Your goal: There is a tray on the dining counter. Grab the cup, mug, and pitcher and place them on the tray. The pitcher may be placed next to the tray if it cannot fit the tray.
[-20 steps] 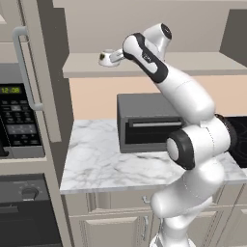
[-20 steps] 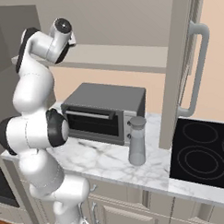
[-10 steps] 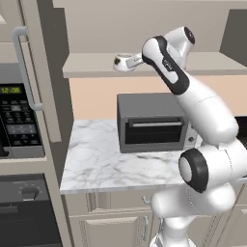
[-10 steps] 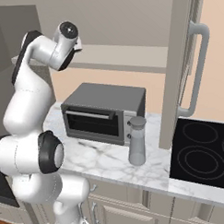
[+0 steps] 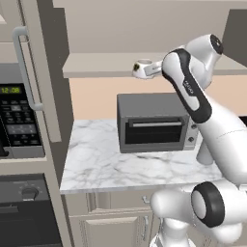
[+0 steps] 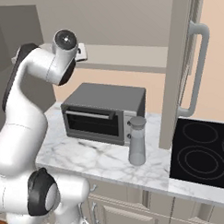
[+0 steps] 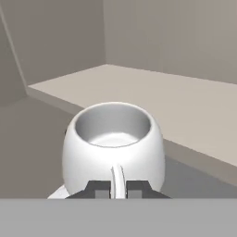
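The arm hid most of the pitcher (image 5: 204, 153) in the left base view. The gripper (image 7: 118, 189) showed just its fingertips, cut off low in the hand view, hiding the mug (image 7: 113, 150) handle's lower end.

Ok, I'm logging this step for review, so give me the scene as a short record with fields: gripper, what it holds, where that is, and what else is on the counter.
gripper: shut on the mug's handle
mug: white, upright, empty, held in the air in front of the open shelf
pitcher: grey, upright on the marble counter, just right of the toaster oven, untouched
stovetop: black, at the counter's right end
microwave: built in at the left
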Available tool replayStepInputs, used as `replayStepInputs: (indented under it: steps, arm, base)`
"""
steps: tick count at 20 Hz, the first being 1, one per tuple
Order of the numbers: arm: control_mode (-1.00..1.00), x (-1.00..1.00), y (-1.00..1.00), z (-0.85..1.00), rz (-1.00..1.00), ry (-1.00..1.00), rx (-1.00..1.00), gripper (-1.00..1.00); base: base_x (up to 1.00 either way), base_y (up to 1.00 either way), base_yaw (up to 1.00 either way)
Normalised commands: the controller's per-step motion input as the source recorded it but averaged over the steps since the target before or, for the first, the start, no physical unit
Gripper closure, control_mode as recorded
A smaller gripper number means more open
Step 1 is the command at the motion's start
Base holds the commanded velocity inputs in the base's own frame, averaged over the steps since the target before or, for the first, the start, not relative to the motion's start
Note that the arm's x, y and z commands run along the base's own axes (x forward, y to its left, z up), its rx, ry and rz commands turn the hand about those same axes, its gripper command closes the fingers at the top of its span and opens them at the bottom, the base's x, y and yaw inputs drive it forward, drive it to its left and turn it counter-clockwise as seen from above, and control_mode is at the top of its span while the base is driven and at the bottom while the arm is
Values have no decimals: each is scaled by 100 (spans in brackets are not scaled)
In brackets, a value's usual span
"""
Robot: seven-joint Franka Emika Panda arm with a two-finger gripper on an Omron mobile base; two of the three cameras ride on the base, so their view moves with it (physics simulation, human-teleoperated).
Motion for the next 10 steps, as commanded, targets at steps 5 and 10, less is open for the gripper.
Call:
replayStepInputs:
  steps: [5,10]
  arm:
    - [-100,-54,-23,0,-18,1,0,100]
    - [-100,-51,-22,0,-19,5,0,100]
  base:
    - [0,0,0]
    - [0,0,0]
